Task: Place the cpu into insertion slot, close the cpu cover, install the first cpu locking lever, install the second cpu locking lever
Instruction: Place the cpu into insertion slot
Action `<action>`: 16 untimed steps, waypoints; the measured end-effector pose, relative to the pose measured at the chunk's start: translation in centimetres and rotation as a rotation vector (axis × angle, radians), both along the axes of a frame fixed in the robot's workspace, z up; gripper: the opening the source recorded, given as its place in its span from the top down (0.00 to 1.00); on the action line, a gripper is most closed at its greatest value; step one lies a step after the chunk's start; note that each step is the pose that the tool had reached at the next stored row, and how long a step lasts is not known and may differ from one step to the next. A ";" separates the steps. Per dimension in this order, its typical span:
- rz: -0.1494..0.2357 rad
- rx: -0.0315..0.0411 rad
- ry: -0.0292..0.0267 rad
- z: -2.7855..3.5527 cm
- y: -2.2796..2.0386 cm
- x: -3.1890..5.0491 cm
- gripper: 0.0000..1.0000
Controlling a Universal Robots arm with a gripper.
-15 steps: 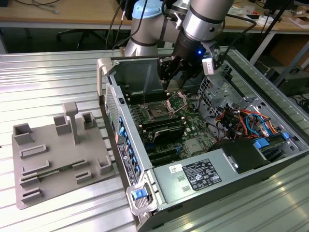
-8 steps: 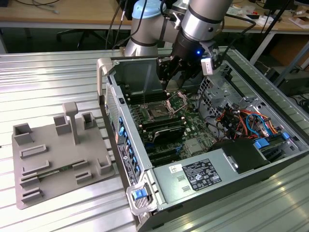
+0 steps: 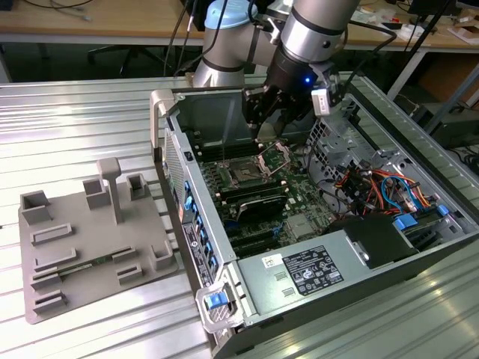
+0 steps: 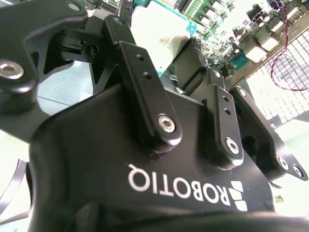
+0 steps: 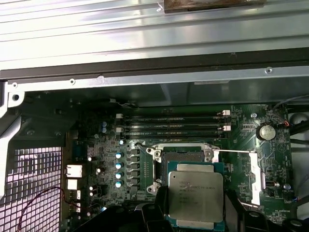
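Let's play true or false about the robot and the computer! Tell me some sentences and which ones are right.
1. The hand grips the cpu between its fingers. True.
2. The cpu already lies in the insertion slot. False: the hand holds it, and the slot is empty.
3. The cpu cover is shut flat over the slot. False: it stands tilted up, open.
4. A grey tray lies outside the computer case, on the exterior view's left. True.
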State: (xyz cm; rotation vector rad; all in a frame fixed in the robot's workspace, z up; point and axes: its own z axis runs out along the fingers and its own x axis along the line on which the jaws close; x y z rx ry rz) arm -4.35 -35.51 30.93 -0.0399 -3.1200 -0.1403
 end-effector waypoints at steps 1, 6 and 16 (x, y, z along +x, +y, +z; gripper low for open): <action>0.000 0.0001 0.0000 0.09 0.00 0.00 0.45; 0.000 0.0008 -0.0001 0.44 0.00 0.00 0.45; 0.000 0.0017 0.0000 0.60 0.00 0.00 0.45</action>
